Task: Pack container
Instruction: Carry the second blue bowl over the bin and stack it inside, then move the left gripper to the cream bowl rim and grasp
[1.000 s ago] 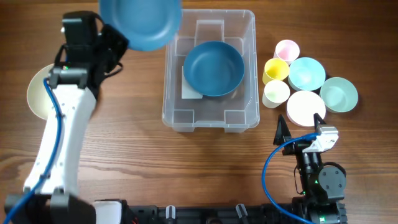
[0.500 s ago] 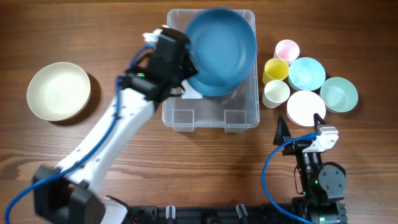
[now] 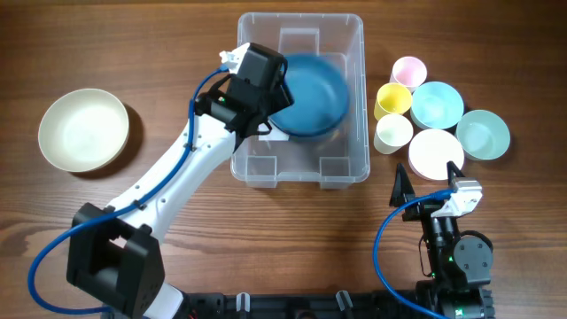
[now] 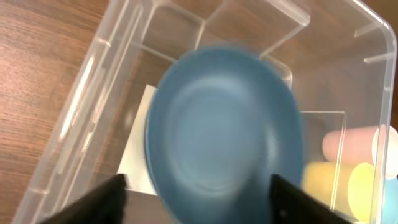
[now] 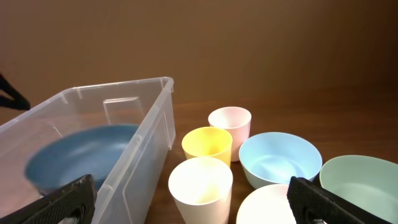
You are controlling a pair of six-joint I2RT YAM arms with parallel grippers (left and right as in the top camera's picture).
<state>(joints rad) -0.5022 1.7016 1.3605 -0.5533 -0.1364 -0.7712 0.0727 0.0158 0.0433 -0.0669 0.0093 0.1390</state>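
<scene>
left gripper (image 4: pixel 198 188) spread above blue bowl (image 4: pixel 224 134) in container (image 3: pixel 358 106) | right gripper (image 5: pixel 189 186) spread wide

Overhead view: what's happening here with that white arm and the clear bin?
The robot is packing a clear container. Its left arm reaches over it, jaws wide open above a dark blue bowl lying inside. A cream bowl sits off to the left; pastel cups and bowls wait on the right. The right arm is parked near them, jaws open, holding nothing.
</scene>
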